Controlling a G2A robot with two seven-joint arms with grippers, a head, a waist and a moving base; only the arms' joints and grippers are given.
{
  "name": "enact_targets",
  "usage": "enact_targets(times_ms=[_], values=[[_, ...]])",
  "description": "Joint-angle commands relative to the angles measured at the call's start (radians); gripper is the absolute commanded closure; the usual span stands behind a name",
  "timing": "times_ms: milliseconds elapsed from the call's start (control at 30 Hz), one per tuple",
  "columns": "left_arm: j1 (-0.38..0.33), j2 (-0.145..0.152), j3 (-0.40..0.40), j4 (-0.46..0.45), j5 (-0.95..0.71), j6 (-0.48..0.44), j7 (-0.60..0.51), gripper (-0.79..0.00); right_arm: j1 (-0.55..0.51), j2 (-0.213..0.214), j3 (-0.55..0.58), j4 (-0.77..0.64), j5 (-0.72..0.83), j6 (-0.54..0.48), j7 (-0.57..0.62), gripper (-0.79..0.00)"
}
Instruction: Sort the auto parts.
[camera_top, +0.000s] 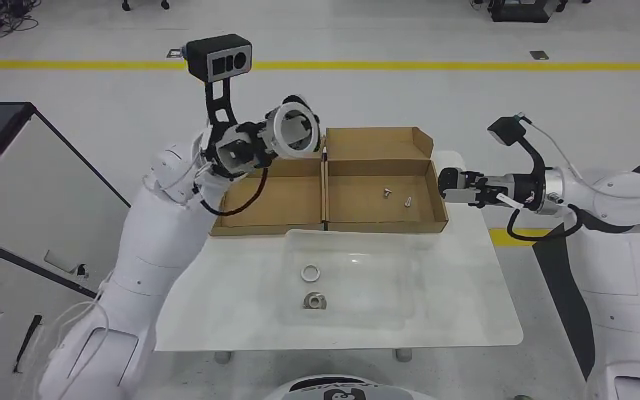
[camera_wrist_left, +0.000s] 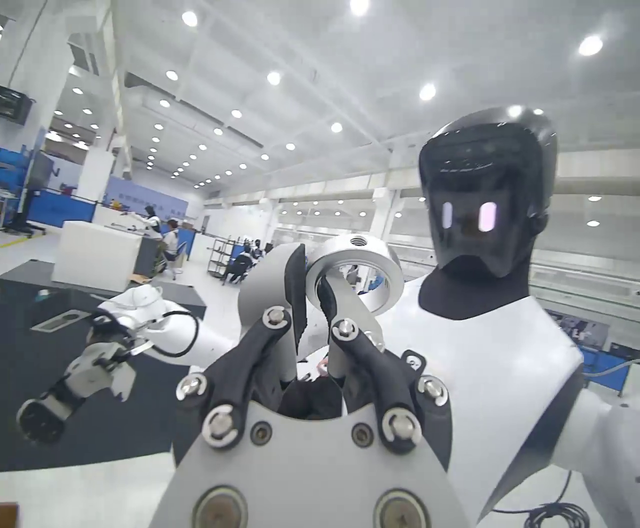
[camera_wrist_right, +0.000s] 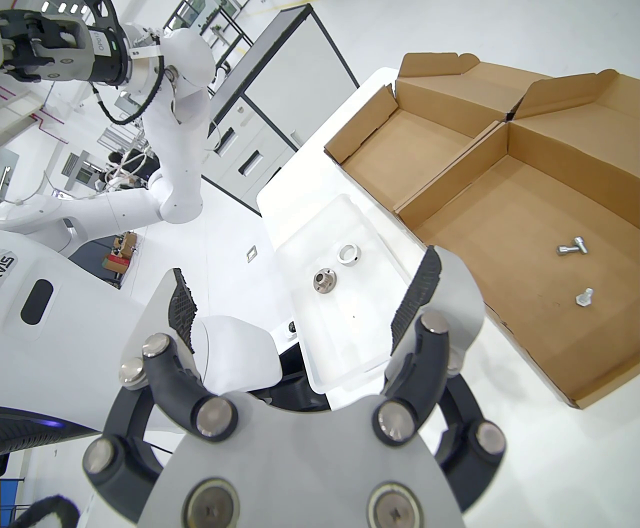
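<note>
Top view: the left claw (camera_top: 278, 138), high up at 11 o'clock from the tray (camera_top: 390, 300) on the tabletop (camera_top: 470, 290), pinches a ring (camera_top: 297, 130) near the left box (camera_top: 262, 210). The right claw (camera_top: 443, 186) sits at 3 o'clock of the right box (camera_top: 360, 205), which holds bolts (camera_top: 386, 191). Left wrist view: the fingers (camera_wrist_left: 296, 290) clamp the ring's wall, one inside, one outside. Right wrist view: the right claw is wide open and empty, and the tray holds a second ring (camera_wrist_right: 346, 252) and a flange (camera_wrist_right: 323, 280).

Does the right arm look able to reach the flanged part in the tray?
Likely yes: its jaws stand open and empty, the flanged part lies uncovered in the clear tray, and the left arm holds its ring above the boxes.
</note>
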Motion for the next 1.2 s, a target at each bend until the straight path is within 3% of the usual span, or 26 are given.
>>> enact_targets(times_ms=[0,167,400,533,700,1000,1167], values=[[0.001,-0.001,0.007,-0.001,0.034,-0.013,0.014,0.000,0.000,0.000,0.000,0.000,0.000,0.000,0.000,-0.785],[0.008,0.000,0.026,-0.012,0.046,-0.031,0.032,0.000,0.000,0.000,0.000,0.000,0.000,0.000,0.000,-0.785],[0.025,-0.004,0.025,-0.080,-0.265,0.035,-0.035,0.000,0.000,0.000,0.000,0.000,0.000,0.000,0.000,-0.785],[0.035,-0.012,-0.010,-0.095,-0.342,0.090,-0.089,0.000,0.000,0.000,0.000,0.000,0.000,0.000,0.000,-0.785],[0.049,-0.024,-0.041,-0.079,-0.270,0.112,-0.111,0.000,0.000,0.000,0.000,0.000,0.000,0.000,0.000,-0.785],[0.040,-0.032,-0.048,-0.027,-0.018,0.051,-0.050,0.000,0.000,0.000,0.000,0.000,0.000,0.000,0.000,-0.785],[0.039,-0.035,-0.022,-0.037,-0.058,0.033,-0.032,0.000,0.000,0.000,0.000,0.000,0.000,0.000,0.000,-0.785]])
